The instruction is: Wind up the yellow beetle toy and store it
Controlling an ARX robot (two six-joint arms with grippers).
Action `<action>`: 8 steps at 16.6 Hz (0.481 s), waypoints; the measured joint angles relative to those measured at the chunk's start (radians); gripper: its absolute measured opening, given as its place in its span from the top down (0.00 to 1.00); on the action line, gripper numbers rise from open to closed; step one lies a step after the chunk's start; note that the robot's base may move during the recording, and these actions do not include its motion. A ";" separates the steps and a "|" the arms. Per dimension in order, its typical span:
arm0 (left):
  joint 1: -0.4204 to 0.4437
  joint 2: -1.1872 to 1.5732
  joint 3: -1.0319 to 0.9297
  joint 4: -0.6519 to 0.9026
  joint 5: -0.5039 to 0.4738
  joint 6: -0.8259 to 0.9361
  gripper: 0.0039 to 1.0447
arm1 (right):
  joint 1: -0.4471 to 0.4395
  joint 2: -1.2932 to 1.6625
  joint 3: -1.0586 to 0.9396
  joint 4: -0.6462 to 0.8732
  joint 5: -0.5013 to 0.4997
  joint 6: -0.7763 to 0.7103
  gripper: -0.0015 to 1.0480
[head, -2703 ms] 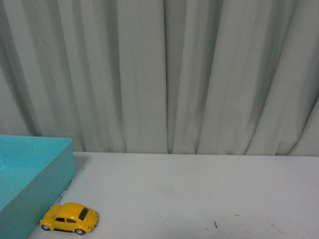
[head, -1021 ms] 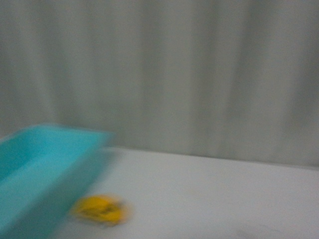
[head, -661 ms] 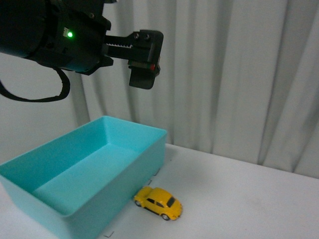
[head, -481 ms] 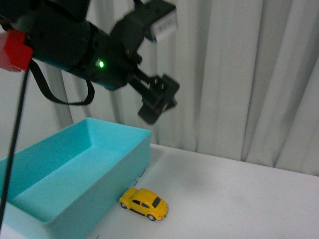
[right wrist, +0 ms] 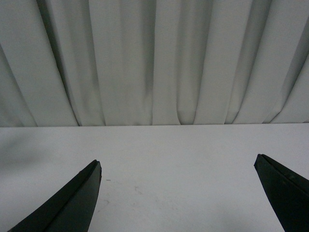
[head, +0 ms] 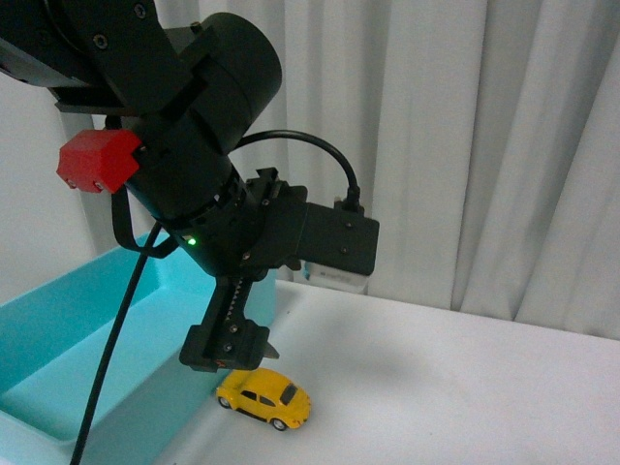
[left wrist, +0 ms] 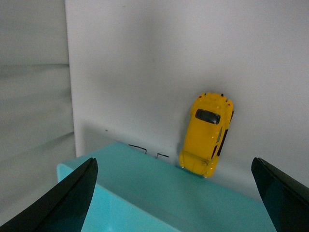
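Wheels down on the white table (head: 465, 387), the yellow beetle toy (head: 263, 397) sits at the near left of the scene, upright, nothing gripping it. One end is turned toward the right wall of the teal bin (head: 58, 300), just beside it; whether they touch, I cannot tell. Thin black corner marks (left wrist: 145, 147) show on the table by that end.

Directly over the car hangs the left gripper (left wrist: 174, 162), jaws spread wide and empty, close above the roof but apart from it. The left wrist view looks straight down on the toy between the two dark fingers. Behind it, the bulky black left arm (head: 184, 145) fills the upper left, red block (head: 97, 160) on its side.

Further right, the right gripper (right wrist: 177, 159) is also spread wide, holding nothing, above bare table. Pale curtain (head: 484, 145) closes off the far side.
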 joint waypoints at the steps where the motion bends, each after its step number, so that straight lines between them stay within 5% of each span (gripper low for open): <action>1: -0.006 0.011 0.005 -0.003 -0.020 0.050 0.06 | 0.000 0.000 0.000 0.000 0.000 0.000 0.06; 4: -0.028 0.076 0.015 -0.047 -0.095 0.190 0.06 | 0.000 0.000 0.000 0.000 0.000 0.000 0.06; 8: -0.033 0.167 0.027 -0.054 -0.134 0.170 0.06 | 0.000 0.000 0.000 0.000 0.000 0.000 0.06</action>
